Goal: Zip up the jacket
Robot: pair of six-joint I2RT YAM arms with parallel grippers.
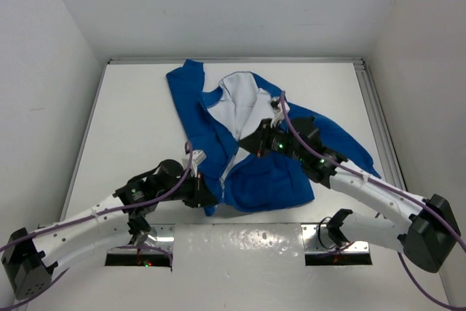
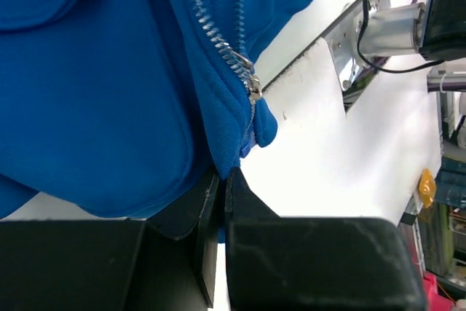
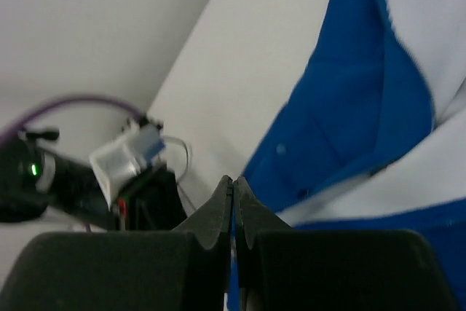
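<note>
Jacket (image 1: 269, 176) barely zipped on table (image 1: 138, 107) | left gripper (image 2: 226, 176) pinches hem (image 2: 234, 143) | right gripper (image 3: 232, 180) closed, arm (image 1: 364, 183) across sleeve (image 1: 349, 143)

The royal-blue fabric jacket (image 1: 269, 176) lay on the white flat table (image 1: 138, 121), the left gripper (image 1: 207, 198) at its near hem and the right gripper (image 1: 251, 142) at its middle.

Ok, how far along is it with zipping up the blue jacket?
Barely started. The zipper looks meshed only for a short bit at the hem of the jacket. In hand: the left gripper is shut on the hem beside the zipper's foot, and the right gripper is shut partway up, nothing pinched in it. Left: the upper front lies open, white lining showing.
</note>
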